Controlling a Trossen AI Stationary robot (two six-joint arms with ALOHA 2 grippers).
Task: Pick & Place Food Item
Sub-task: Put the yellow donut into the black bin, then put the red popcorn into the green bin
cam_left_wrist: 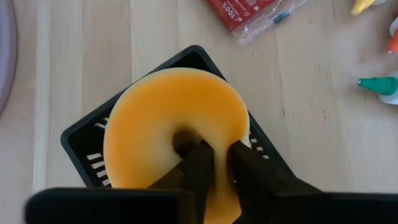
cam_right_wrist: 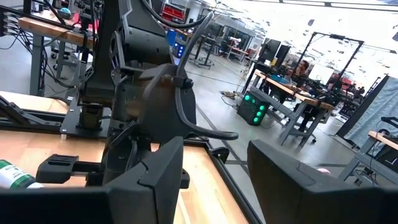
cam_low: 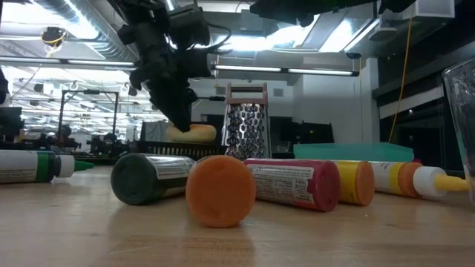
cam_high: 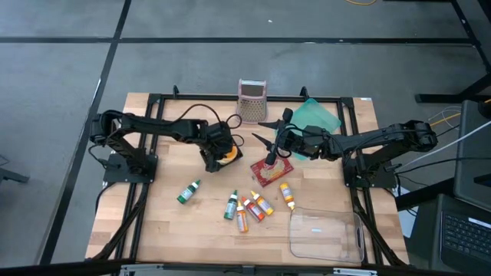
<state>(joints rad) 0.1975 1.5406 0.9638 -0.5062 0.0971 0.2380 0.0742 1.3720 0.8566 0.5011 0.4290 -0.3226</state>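
Observation:
A yellow-orange ring-shaped bagel (cam_left_wrist: 168, 118) lies flat over a small black slotted basket (cam_left_wrist: 84, 134) left of the table's middle; it also shows in the low view (cam_low: 193, 133) and the high view (cam_high: 229, 156). My left gripper (cam_left_wrist: 219, 155) comes down on it from above and is shut on its ring. My right gripper (cam_high: 261, 132) hangs open in the air over the table's middle, above a red packet (cam_high: 271, 170), touching nothing. In the right wrist view its fingers (cam_right_wrist: 211, 180) stand wide apart. My left gripper holds the bagel by the part of its ring (cam_left_wrist: 221, 134) beside the centre hole. One finger (cam_left_wrist: 198, 163) reaches into the hole and the other (cam_left_wrist: 252, 167) stands outside the ring. The fingers point down from above. The bagel sits level at the basket's rim (cam_low: 159, 144).
A metal grater (cam_high: 252, 100) stands at the far edge, with a green plastic tray to its right. Several small bottles (cam_high: 249, 207) lie near the front, and a green-capped one (cam_high: 189, 192) lies to their left. A clear plastic tub (cam_high: 326, 234) sits at the near right corner.

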